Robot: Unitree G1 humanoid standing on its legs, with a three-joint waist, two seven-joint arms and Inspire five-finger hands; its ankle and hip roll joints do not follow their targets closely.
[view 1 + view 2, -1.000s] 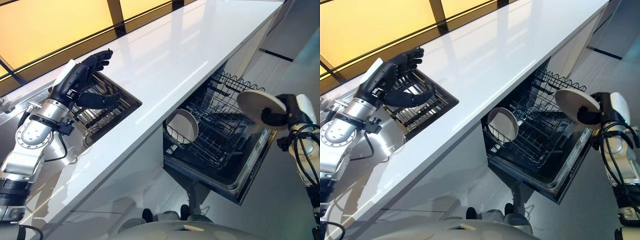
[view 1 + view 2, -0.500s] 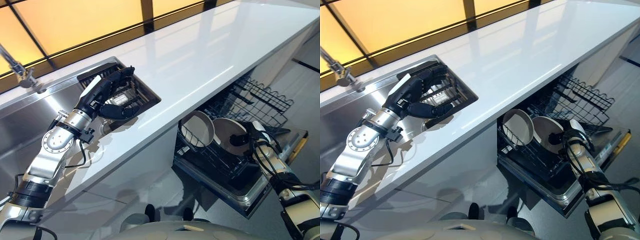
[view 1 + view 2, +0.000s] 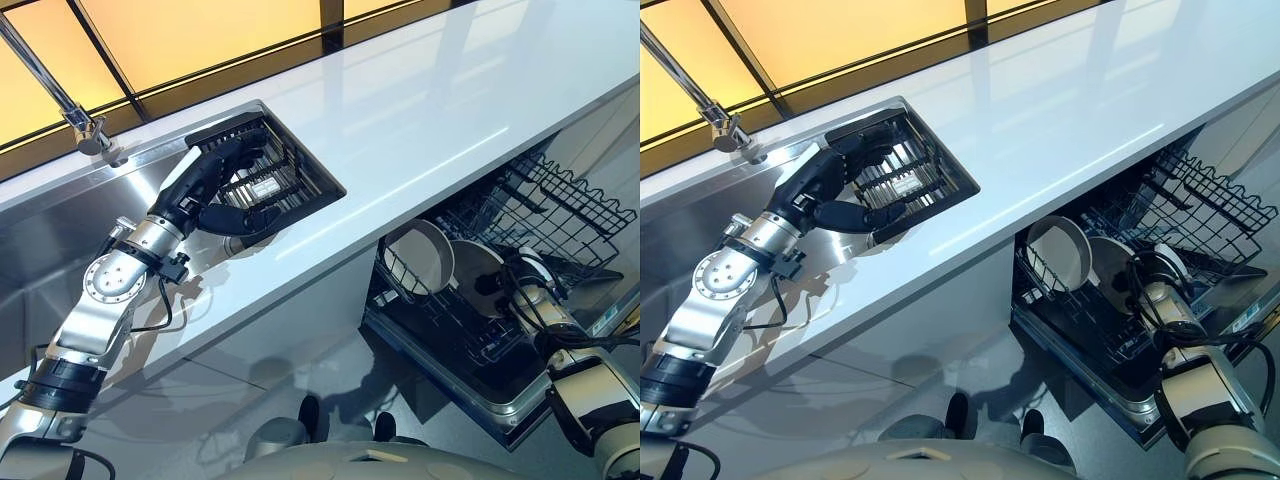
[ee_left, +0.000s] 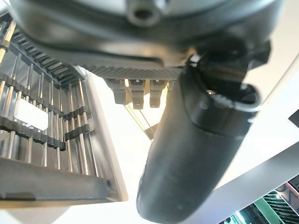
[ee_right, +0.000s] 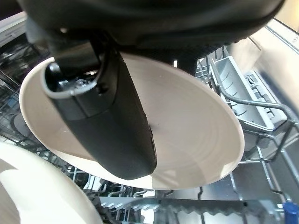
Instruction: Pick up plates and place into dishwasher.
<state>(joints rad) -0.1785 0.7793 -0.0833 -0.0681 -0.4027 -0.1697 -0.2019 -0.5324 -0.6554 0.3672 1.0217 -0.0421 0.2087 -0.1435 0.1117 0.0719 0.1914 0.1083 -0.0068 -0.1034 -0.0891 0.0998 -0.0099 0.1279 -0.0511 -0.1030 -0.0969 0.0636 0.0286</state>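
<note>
1. Plate: in the left eye view you had it on edge in the dishwasher's lower rack, just beside a second plate already standing there. Your right hand was at its face.
2. Right eye view: your left hand hovered over the dark drying rack set in the sink, fingers relaxed and spread, holding nothing. The white counter ran above the dishwasher.
3. Left wrist view: the thumb stood clear of the fingers; the rack's bars lay past them, untouched.
4. Right wrist view: the thumb pressed flat across the plate's face, pinching it. The neighbouring plate's rim showed close beside it, over the rack's wires.
</note>
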